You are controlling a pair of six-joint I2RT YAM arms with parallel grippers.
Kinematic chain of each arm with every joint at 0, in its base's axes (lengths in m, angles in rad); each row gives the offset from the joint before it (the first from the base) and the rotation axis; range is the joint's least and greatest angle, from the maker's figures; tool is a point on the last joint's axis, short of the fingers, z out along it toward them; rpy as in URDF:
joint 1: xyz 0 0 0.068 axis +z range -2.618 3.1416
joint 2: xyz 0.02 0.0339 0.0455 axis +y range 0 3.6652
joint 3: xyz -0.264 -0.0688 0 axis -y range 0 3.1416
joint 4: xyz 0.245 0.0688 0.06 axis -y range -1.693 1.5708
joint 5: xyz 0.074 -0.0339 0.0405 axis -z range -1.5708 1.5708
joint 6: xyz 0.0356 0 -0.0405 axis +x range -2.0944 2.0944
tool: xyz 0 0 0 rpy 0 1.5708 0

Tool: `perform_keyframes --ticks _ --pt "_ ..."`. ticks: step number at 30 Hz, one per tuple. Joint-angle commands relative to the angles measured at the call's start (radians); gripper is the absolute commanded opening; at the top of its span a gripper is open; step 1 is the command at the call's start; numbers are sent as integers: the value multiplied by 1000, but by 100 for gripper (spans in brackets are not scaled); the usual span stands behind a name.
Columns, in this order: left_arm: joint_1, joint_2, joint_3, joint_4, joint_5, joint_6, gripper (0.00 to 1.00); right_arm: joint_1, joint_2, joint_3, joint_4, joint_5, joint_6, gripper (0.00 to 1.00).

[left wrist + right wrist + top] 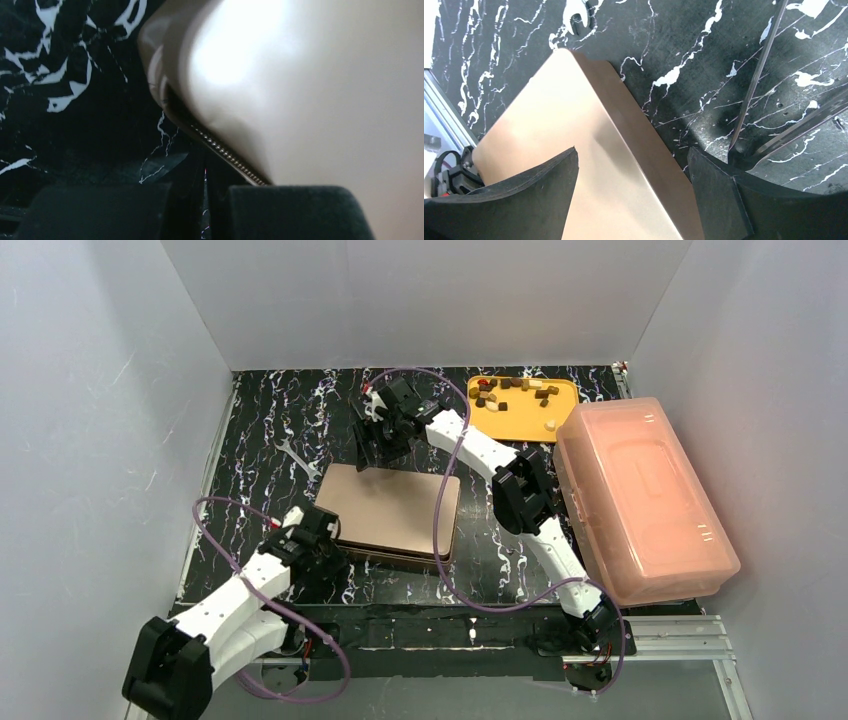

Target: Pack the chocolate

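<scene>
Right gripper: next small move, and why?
Probably lower and close on the lid at its far edge. The right gripper hangs open astride that edge; the chocolate sits unpacked on the yellow tray; the left gripper, shut, sits at the near-left corner.

Chocolate [486, 398] lies on a tray [512, 422] behind the box [390, 510], beside the bin [645, 500].

Lid [310, 90] blurred in left wrist view, cut off top and right; bottom edge cuts it in right wrist view. Chocolate [487, 398] on tray [515, 422] too small to count. Bin [645, 500] contents hidden behind cloudy plastic.
</scene>
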Motion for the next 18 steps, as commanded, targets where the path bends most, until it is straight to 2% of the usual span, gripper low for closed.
perform_keyframes --ticks 1,8,18 --pt "133 85 77 93 84 178 0 -7 34 44 0 -13 -12 88" --pt "191 103 124 52 114 226 0 -7 32 23 15 -22 -7 88" --pt "196 -42 134 -155 13 132 0 -5 -29 -56 69 -31 -26 87"
